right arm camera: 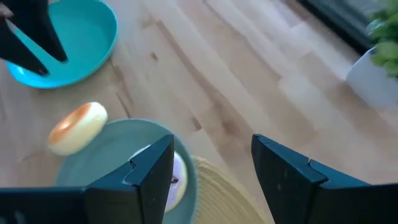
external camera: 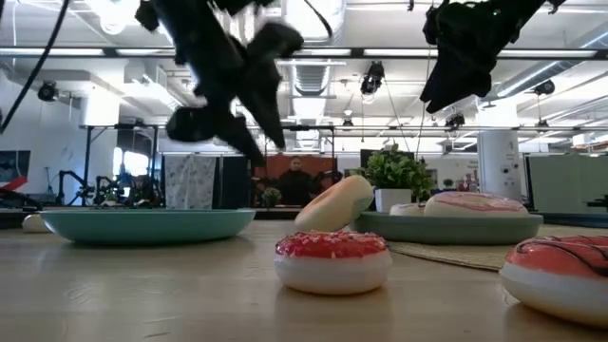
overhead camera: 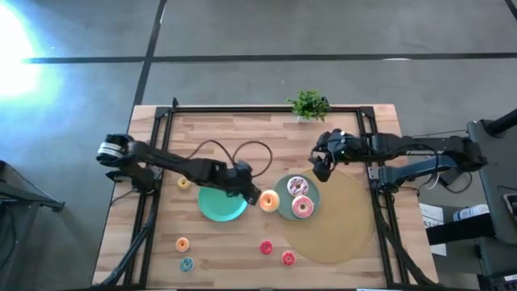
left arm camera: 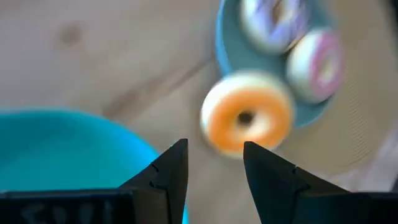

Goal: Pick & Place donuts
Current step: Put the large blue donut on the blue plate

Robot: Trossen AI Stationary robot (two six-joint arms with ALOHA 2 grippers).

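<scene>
Leaning on the plate's rim [overhead camera: 279,194], your orange donut [overhead camera: 269,200] sat unstable.
Your left gripper [overhead camera: 252,194] hung open and empty at its nine o'clock; a nudge could have rolled it off.

This is a robotics lab in an open, industrial hall. Beyond the wooden table [external camera: 142,294] the ceiling [external camera: 323,66] shows bare ducts, pipes and strip lights above a grey concrete floor [overhead camera: 266,81]. Stands and equipment [external camera: 104,180] line the far side, where a person [external camera: 297,180] sits well back from the arms.
</scene>
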